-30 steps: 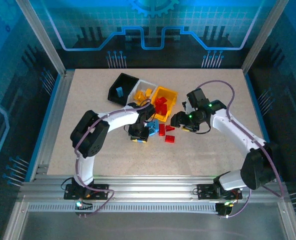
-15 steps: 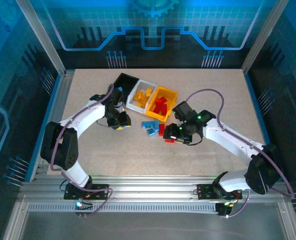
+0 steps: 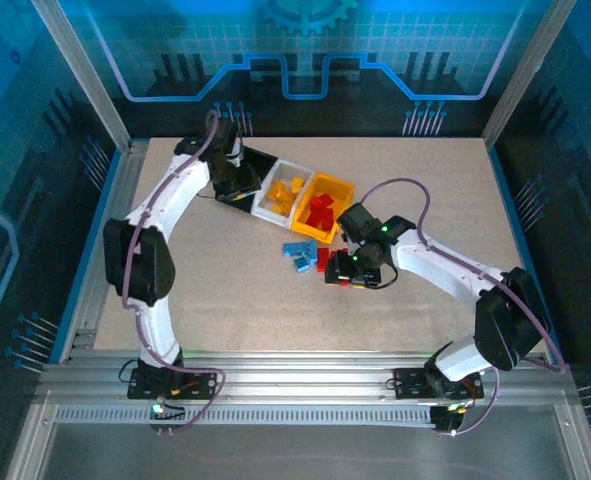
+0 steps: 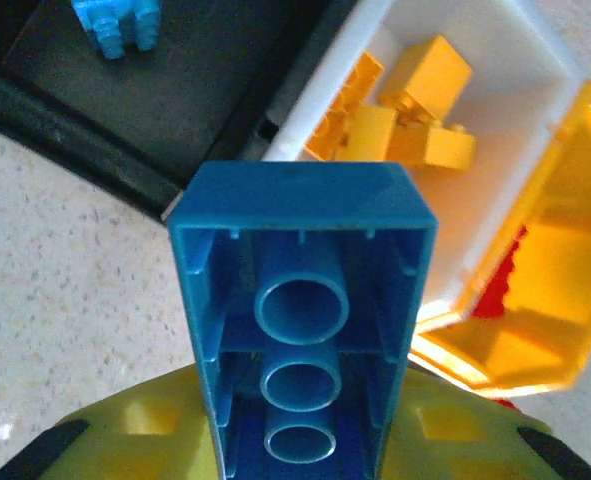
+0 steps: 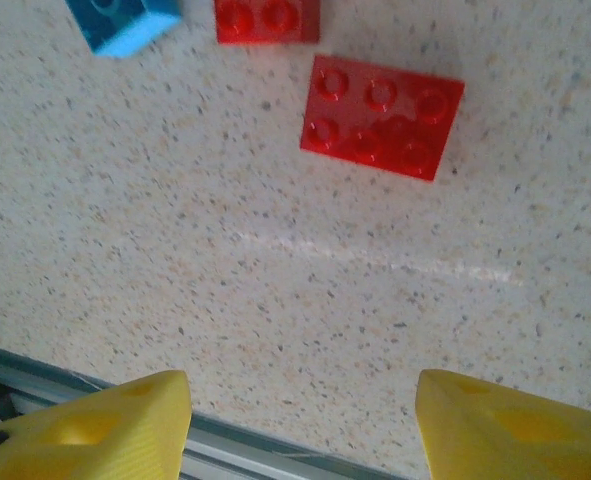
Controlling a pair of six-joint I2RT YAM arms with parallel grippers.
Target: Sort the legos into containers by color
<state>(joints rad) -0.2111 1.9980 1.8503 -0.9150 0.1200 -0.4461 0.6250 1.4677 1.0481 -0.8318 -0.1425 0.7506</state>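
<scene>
Legos (image 3: 297, 252) seem light, stiff, slick; pinch flat sides. Left gripper (image 3: 233, 188) clamps blue brick (image 4: 302, 300); right gripper (image 5: 303, 420) gapes near red brick (image 5: 382, 116).

Overhead light falls evenly on the pale worktop (image 3: 225, 290), leaving only soft, short shadows; the enclosure walls (image 3: 25, 250) at 9 and 3 o'clock are dim blue. In the left wrist view the blue brick (image 4: 300, 330) is crisp, while the yellow bin (image 4: 565, 250) at 3 o'clock glares. In the right wrist view the fingers (image 5: 95, 430) of the right end effector (image 5: 303, 425), at 7 and 5 o'clock, are blurred; a pale streak crosses mid-frame.
</scene>
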